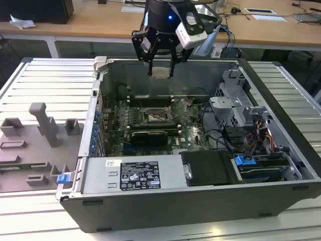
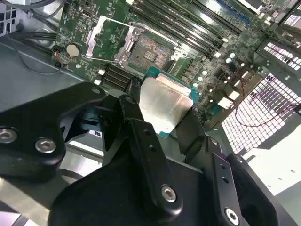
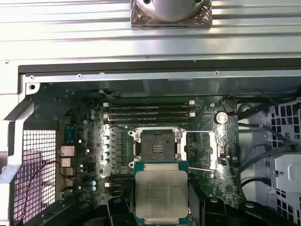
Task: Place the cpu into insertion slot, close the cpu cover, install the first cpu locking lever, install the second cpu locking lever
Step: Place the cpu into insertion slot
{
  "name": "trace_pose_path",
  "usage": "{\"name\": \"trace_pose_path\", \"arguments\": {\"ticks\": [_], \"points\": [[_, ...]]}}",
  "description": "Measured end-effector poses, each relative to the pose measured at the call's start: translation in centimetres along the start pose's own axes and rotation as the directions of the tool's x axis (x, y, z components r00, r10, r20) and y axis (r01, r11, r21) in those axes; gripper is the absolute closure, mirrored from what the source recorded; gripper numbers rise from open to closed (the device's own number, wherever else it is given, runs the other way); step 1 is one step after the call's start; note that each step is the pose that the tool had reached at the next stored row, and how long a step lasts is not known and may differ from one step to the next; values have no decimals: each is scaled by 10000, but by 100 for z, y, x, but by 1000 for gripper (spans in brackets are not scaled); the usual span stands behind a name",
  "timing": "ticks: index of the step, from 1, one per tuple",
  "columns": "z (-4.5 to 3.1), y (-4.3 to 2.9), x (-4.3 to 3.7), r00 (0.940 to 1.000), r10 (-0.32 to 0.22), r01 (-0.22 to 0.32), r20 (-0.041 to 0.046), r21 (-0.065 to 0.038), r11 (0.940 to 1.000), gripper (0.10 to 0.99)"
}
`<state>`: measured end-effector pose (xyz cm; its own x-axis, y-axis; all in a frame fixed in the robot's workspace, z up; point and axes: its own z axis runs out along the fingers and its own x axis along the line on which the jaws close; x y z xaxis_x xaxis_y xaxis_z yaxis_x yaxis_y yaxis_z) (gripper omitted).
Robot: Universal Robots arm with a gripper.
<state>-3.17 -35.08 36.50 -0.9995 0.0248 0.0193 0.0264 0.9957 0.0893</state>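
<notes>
My gripper (image 1: 160, 74) hangs above the open computer case, over its board, shut on the cpu (image 1: 160, 73). In both wrist views the cpu (image 3: 161, 192) (image 2: 162, 104) lies flat between the black fingers (image 2: 137, 123), silver top showing. The insertion slot (image 1: 157, 117) sits lower on the green board, dark centre bare (image 3: 157, 148) (image 2: 146, 52). The cpu cover (image 2: 96, 34) stands swung open beside the slot. Two thin locking levers (image 3: 201, 132) stick out sideways, released.
A long black card (image 1: 146, 135) lies just in front of the slot. Memory slots (image 3: 150, 110) run behind it. Cables and a grey drive cage (image 1: 241, 113) crowd the exterior view's right. A labelled power supply (image 1: 135, 175) spans the front. A grey fixture tray (image 1: 40, 135) lies outside at the left.
</notes>
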Motion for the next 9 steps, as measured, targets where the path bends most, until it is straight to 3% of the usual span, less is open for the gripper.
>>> {"name": "trace_pose_path", "arguments": {"ticks": [5, 9], "points": [[0, 0, 0, 9998, 206, -206, 19, -4, 9998, 545], [2, 0, 0, 9971, 758, -758, 68, -17, 9971, 545]]}}
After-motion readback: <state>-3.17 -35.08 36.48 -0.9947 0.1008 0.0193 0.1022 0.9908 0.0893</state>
